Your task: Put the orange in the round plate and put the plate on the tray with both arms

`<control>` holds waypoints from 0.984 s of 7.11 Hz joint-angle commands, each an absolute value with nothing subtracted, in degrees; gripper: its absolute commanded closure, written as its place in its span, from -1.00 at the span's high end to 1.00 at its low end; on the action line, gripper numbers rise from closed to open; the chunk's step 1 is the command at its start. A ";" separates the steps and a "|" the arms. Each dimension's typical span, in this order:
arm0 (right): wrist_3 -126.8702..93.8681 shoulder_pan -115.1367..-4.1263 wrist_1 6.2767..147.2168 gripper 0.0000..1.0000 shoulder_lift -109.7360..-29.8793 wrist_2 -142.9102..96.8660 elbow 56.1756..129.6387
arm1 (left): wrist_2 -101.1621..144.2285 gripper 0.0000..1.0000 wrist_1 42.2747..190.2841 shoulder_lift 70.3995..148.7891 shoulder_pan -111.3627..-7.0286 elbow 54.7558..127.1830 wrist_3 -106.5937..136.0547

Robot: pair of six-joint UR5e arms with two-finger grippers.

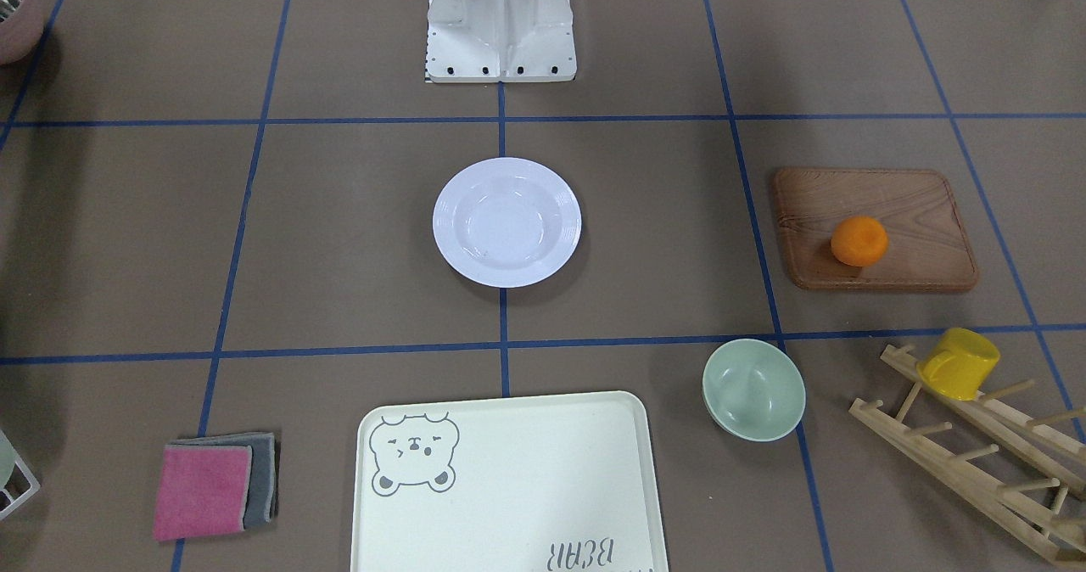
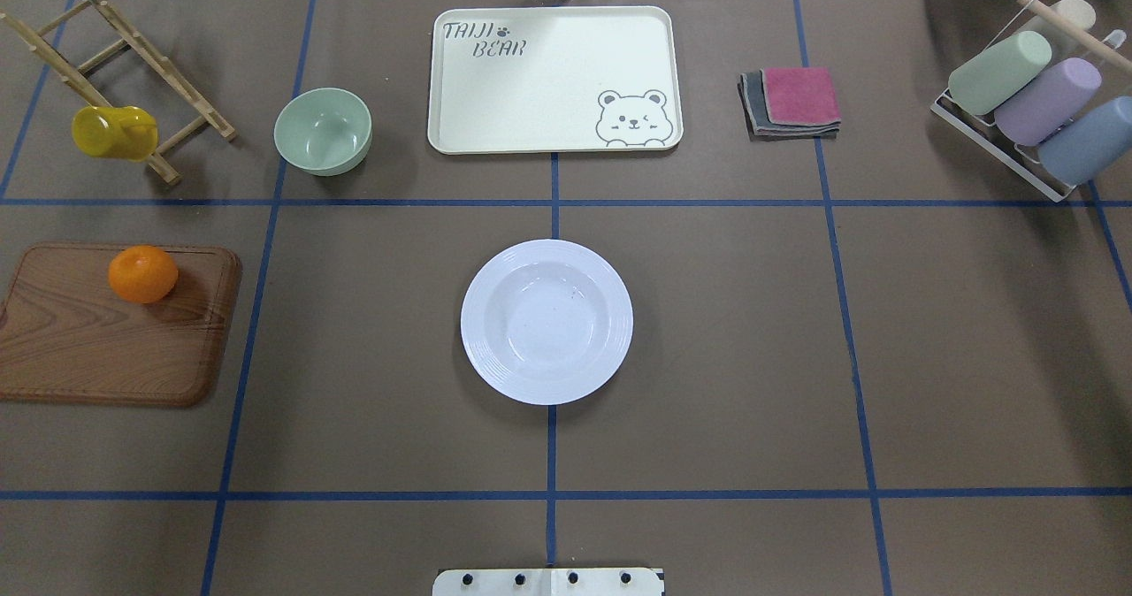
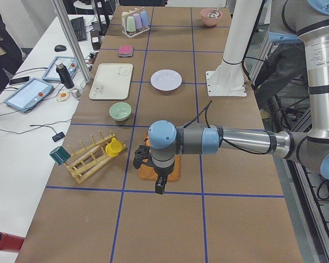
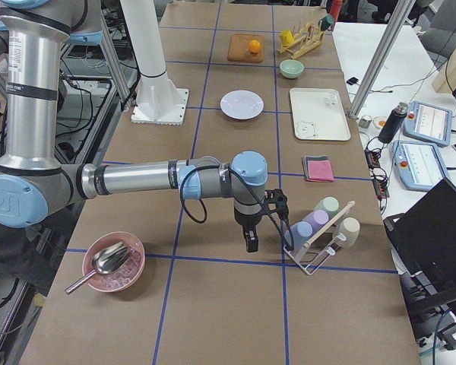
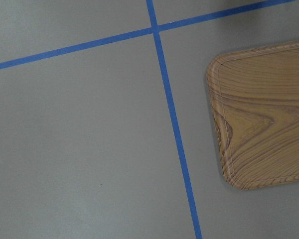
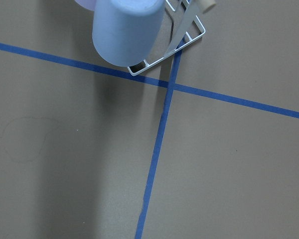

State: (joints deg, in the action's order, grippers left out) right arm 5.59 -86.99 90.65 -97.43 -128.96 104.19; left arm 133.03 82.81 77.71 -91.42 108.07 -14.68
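Observation:
The orange point(image 2: 142, 273) lies on the wooden board point(image 2: 88, 340) at the table's left end. In the middle of the table the round plate point(image 2: 546, 321) sits with nothing in it. Beyond it, at the far edge, is the cream tray point(image 2: 548, 74), also bare. My left gripper point(image 3: 160, 186) hangs over the near end of the board, seen only in the left side view, so I cannot tell whether it is open or shut. My right gripper point(image 4: 251, 242) hangs beside the cup rack point(image 4: 319, 228), and I cannot tell its state either. Neither wrist view shows any fingers.
A pale-green bowl point(image 2: 323, 130) sits left of the tray. A yellow mug point(image 2: 113, 132) hangs on a wooden rack point(image 2: 124, 65). Folded cloths point(image 2: 791, 101) lie right of the tray. A pink bowl with a spoon point(image 4: 114, 262) sits near the right arm. The robot base point(image 1: 501, 25) stands on the near side of the plate.

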 commanded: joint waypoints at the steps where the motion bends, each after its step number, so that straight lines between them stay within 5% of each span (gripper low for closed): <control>1: 5.62 -86.92 90.62 1.00 -97.30 -128.94 104.24 | 133.15 0.98 82.88 77.78 -91.49 109.50 -14.68; 7: 5.01 -86.84 90.62 1.00 -94.84 -130.25 104.94 | 133.33 0.98 90.07 82.53 -91.32 112.94 -14.42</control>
State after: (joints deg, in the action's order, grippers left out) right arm 5.19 -86.90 90.61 -95.71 -129.79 104.94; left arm 133.13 87.49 82.14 -91.42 112.61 -14.47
